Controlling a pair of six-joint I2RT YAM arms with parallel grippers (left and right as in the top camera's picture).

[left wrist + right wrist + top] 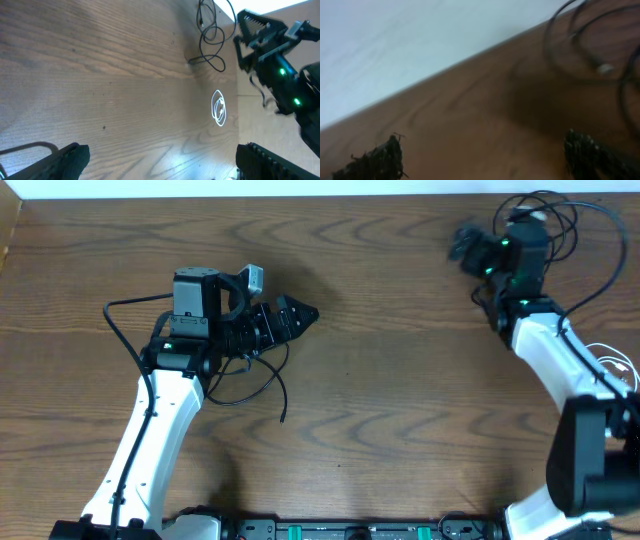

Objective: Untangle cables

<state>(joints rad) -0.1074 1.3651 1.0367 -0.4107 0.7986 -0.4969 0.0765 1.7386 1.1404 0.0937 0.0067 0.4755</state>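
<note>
Cables sit mostly at the far right of the desk (pixel 400 430). The black cable (pixel 212 37) lies in loose open loops near the far right corner, strung out roughly from the far edge toward the near side, with one short straight end poking back toward the left arm. Nearer than it, and apart from it, the white cable (pixel 218 107) lies flat in a small tight coil close to the right edge, just beside the right arm's white forearm (pixel 545 345). A second black cord (pixel 270 380) curls out from under the left arm's wrist, its free end pointing toward the near edge; I cannot tell whether its other end is loose. The right pincer (pixel 484 140) hangs over the far right corner, fingers spread wide with only bare wood between them, and a loop of the black cable with a small pale plug is just off to one side. The left pincer (pixel 162 150) is released too, fingers well apart, aimed across the desk at the right arm, far from those two cables.
</note>
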